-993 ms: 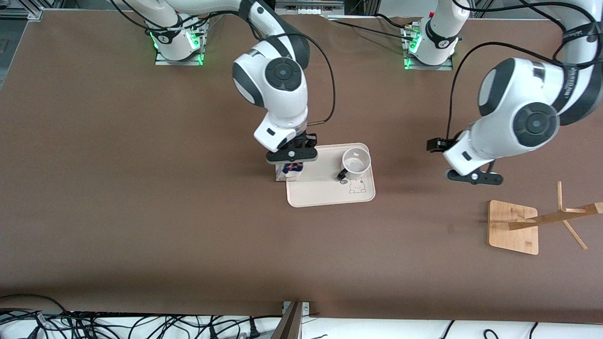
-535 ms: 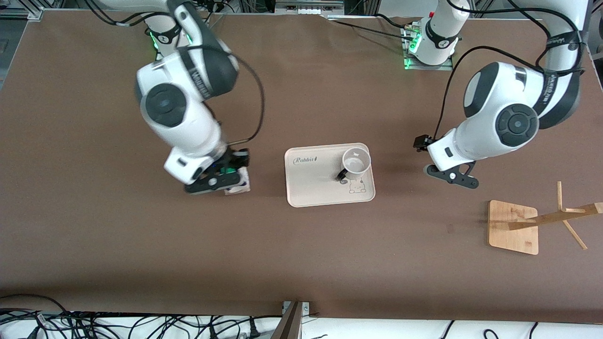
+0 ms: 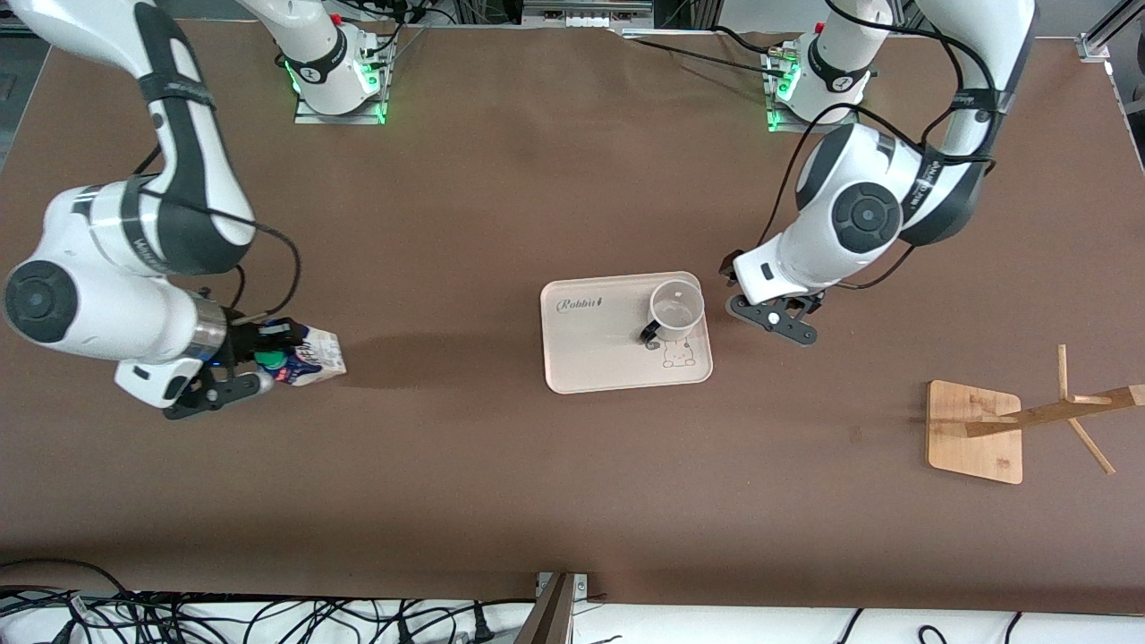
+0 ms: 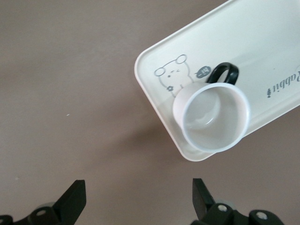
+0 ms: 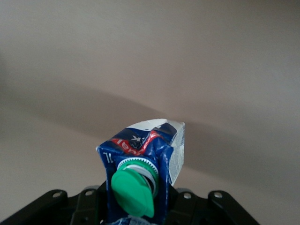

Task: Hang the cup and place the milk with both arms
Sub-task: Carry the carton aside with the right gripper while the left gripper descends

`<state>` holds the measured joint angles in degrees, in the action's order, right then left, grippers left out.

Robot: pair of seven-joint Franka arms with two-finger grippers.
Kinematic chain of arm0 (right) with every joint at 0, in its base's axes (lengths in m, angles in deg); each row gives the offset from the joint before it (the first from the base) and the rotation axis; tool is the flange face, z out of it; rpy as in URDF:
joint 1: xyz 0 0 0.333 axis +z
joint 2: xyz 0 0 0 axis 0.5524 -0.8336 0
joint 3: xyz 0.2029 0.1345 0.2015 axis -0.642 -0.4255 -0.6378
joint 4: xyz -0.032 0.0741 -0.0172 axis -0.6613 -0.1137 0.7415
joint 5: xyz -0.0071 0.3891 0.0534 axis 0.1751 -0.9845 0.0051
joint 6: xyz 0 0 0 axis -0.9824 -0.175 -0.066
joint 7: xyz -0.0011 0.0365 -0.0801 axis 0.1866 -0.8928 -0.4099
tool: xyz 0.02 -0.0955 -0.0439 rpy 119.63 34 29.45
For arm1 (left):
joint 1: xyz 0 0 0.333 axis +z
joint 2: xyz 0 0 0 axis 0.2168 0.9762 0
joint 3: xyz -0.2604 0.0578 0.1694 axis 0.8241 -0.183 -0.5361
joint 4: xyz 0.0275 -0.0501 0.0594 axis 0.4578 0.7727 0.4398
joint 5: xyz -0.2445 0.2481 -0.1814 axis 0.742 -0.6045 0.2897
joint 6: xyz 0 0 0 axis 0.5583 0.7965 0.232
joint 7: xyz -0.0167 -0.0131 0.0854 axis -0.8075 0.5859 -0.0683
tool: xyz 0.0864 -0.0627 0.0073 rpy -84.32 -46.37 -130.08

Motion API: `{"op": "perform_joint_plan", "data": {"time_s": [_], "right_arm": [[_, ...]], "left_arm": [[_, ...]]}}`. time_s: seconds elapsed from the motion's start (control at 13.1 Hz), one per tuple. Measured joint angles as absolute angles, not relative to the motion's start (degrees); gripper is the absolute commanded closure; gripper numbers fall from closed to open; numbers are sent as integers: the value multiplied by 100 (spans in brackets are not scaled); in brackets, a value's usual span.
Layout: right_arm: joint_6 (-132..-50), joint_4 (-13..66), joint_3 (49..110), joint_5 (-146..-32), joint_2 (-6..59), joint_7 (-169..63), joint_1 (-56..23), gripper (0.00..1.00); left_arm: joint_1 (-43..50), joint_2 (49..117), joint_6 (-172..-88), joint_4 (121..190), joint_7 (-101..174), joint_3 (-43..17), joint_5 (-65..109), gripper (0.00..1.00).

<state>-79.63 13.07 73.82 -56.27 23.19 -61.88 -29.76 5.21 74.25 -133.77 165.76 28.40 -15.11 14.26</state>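
Since the earlier frame, the right hand (image 3: 259, 365) carries the milk (image 3: 309, 360) off the tray (image 3: 590, 358) toward nine o'clock; gripped upright, it could still slip. Spread wide, the left hand (image 3: 776, 317) nears the cup (image 3: 675, 309) at the tray's three o'clock and might knock it.

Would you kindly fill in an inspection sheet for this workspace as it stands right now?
Surface: brown table, bare around the things.
Job's things: cup upright on the tray, handle toward the front camera; milk held upright at the right arm's end; wooden rack on the left arm's side.
Clutter: nothing seen.
Grippers: right end effector shut on the milk; left end effector open, beside the tray.
Cables: black cables along the table's near edge.
Surroundings: green-lit arm bases.
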Motion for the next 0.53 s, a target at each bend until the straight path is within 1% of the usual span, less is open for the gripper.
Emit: {"op": "perform_joint_plan", "data": {"time_s": [0.15, 0.31, 0.38, 0.46, 0.53], "right_arm": [[-8026, 1580, 7540, -5628, 2436, -6256, -3063, 67], [-8344, 1978, 7701, -5629, 2562, -6389, -3059, 67], [-8598, 2249, 7760, -5633, 2636, -6427, -3060, 67], [-8890, 2548, 7793, -5648, 2719, -6439, -3059, 67], [-9129, 2812, 7805, -5684, 2792, -6440, -3057, 67]], "left_arm": [[290, 7435, -13815, 16782, 2847, -1410, 1379, 0], [-119, 7487, -14282, 16963, 2879, -1380, 1029, 0], [-262, 7556, -14447, 17011, 2897, -1371, 858, 6], [-368, 7659, -14622, 17040, 2898, -1369, 755, 17], [-435, 7776, -14773, 17059, 2897, -1369, 680, 32]]}}
